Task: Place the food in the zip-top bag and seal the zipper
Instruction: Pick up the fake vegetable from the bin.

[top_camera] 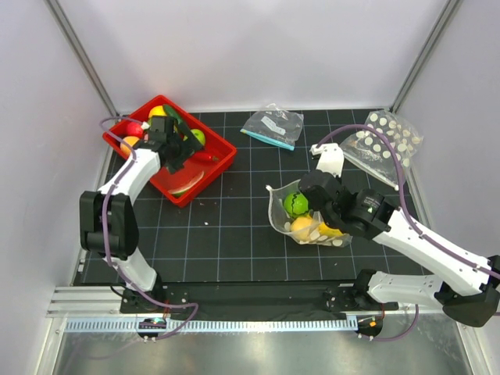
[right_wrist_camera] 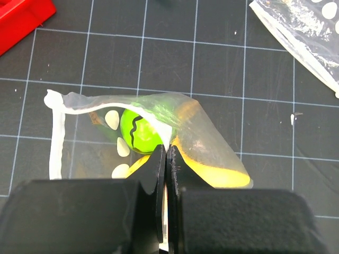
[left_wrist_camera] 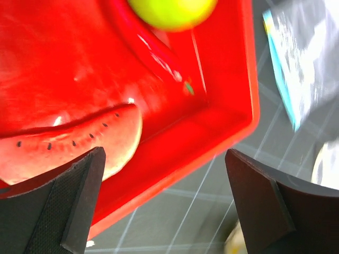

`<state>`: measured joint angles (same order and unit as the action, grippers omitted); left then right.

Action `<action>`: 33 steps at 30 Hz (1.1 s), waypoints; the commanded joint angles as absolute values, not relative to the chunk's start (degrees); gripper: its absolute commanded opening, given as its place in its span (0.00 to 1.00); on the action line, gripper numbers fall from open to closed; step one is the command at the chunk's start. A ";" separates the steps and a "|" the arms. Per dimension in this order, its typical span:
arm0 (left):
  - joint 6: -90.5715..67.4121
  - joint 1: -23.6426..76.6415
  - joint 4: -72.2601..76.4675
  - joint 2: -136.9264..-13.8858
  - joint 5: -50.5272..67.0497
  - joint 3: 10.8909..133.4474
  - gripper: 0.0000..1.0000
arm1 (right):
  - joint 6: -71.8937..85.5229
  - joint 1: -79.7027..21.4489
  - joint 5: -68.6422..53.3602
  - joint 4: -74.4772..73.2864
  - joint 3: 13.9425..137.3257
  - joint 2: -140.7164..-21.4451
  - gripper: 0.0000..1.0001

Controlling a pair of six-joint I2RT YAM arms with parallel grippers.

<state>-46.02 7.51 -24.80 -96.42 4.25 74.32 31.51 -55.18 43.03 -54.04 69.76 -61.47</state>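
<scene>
The dotted zip-top bag [top_camera: 308, 219] lies mid-table with its mouth open toward the left. Its pale zipper rim [right_wrist_camera: 54, 137] stands open. Inside it are a green round fruit [right_wrist_camera: 139, 132] and yellow pieces [right_wrist_camera: 214, 170]. My right gripper [right_wrist_camera: 166, 151] is shut on the bag's upper film next to the green fruit; it also shows in the top view [top_camera: 314, 197]. My left gripper [top_camera: 178, 148] is open and empty above the red tray [top_camera: 223, 152]. Below its fingers [left_wrist_camera: 79, 201] I see a watermelon slice [left_wrist_camera: 63, 145], a red chili [left_wrist_camera: 159, 53] and a green fruit [left_wrist_camera: 172, 10].
A second dotted bag [top_camera: 384, 141] lies at the back right, also in the right wrist view [right_wrist_camera: 302, 24]. A clear undotted bag with a teal strip [top_camera: 273, 126] lies at the back centre. More food [top_camera: 134, 129] sits at the tray's far end.
</scene>
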 commanded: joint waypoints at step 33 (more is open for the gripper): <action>-73.30 9.84 -40.96 -129.55 -17.67 101.60 0.58 | 29.27 -55.37 41.57 -47.99 66.45 -54.32 0.01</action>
